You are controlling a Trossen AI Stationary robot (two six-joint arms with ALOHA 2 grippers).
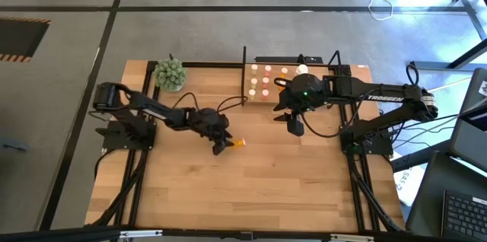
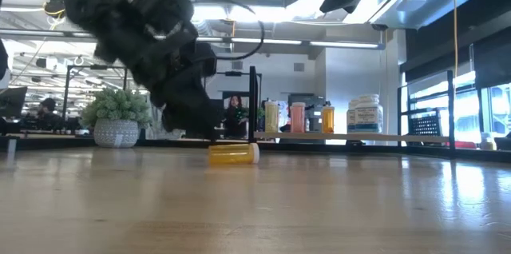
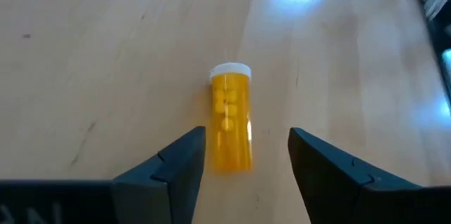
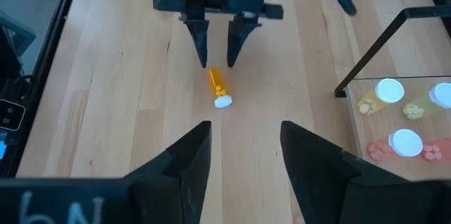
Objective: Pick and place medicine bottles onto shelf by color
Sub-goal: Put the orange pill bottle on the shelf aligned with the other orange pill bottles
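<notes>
**Orange bottle lies loose just beyond open claw fingertips**

On the desk (image 1: 251,189), the shelf (image 1: 259,82) stands at twelve o'clock. The left claw (image 3: 246,157) gapes, just short of the orange bottle (image 3: 231,118) lying at centre. The right claw (image 4: 239,157) hangs parted, empty.

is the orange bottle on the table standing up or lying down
Lying down. The orange bottle rests on its side on the tabletop, white cap pointing away from the open left tool.
</notes>
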